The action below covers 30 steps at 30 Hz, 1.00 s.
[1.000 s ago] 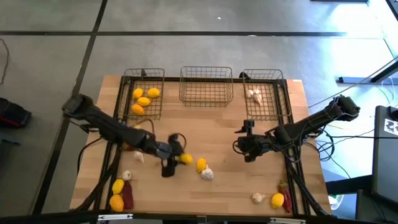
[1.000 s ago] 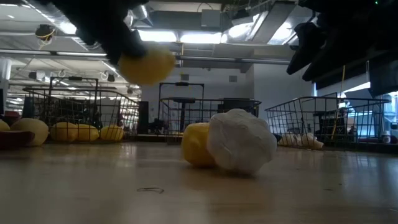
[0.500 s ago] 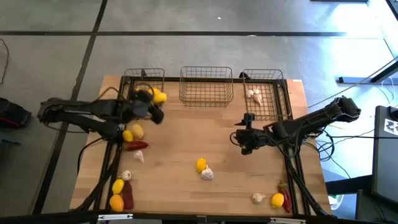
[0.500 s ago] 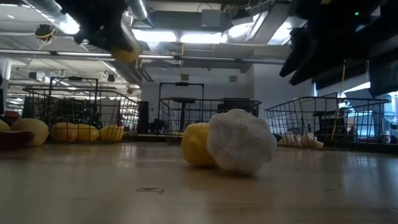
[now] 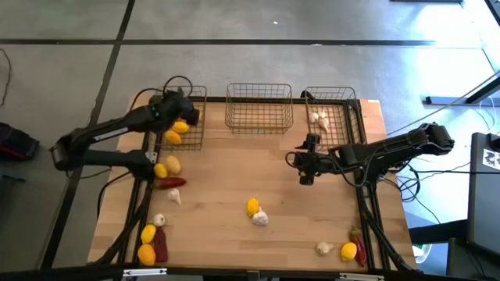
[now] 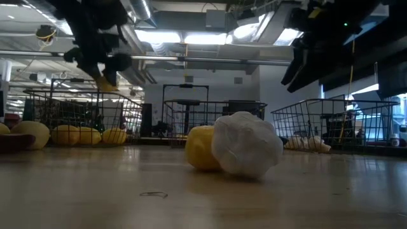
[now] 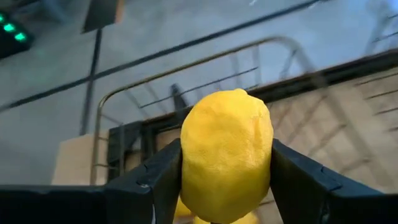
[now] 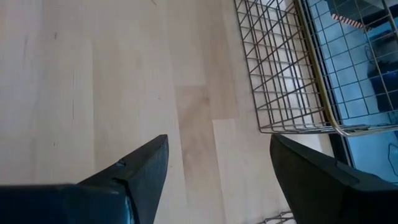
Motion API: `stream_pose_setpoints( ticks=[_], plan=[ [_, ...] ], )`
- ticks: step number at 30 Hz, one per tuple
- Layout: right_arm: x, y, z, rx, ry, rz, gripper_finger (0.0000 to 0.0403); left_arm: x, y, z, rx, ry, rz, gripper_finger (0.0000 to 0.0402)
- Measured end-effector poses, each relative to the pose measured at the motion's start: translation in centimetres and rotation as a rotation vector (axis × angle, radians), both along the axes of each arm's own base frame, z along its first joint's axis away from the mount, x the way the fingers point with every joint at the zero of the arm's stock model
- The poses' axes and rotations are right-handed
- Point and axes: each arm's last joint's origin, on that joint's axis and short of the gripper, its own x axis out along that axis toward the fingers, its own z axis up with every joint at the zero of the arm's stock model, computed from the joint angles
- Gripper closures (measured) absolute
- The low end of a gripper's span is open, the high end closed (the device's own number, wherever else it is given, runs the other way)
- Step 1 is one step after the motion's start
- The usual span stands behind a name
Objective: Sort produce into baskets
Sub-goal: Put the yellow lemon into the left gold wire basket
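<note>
Above the dark wire-mesh basket (image 5: 181,117) at the table's far left corner, the left gripper (image 7: 225,180) has its fingers (image 7: 158,177) grasping a round yellow lemon (image 7: 226,163). Right of the table's middle, beside the basket holding whitish garlic bulbs (image 5: 319,119), the right gripper (image 8: 214,165) hovers over bare wood, fingers spread and grasping nothing.

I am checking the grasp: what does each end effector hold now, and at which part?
The left end effector holds a lemon by its two opposite sides. The right end effector holds nothing.

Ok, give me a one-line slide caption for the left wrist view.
Left gripper holds a lemon between its fingers above the left wire basket.
</note>
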Motion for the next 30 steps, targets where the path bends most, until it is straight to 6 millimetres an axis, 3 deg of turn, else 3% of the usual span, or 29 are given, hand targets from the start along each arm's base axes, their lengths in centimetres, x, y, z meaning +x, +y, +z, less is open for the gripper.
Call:
stream_pose_setpoints(
  ticks=[10, 19, 24, 30],
  plan=[
    [0.0, 0.0, 0.0, 0.000, -0.001, -0.001, 0.0127, 0.0, 4.6, -4.4, -0.197, 0.162, 0.103, 0.0192],
    [0.0, 0.0, 0.0, -0.004, -0.004, -0.009, 0.0127, 0.0, 6.7, -6.6, -0.271, 0.212, 0.123, 0.0187],
    [0.0, 0.0, 0.0, 0.001, -0.008, -0.016, 0.0127, -0.5, 7.1, -6.7, -0.303, 0.212, 0.112, 0.0159],
    [0.0, 0.0, 0.0, 0.002, -0.009, -0.017, 0.0127, -0.4, 6.5, -5.4, -0.261, 0.183, 0.046, 0.0125]
  ],
)
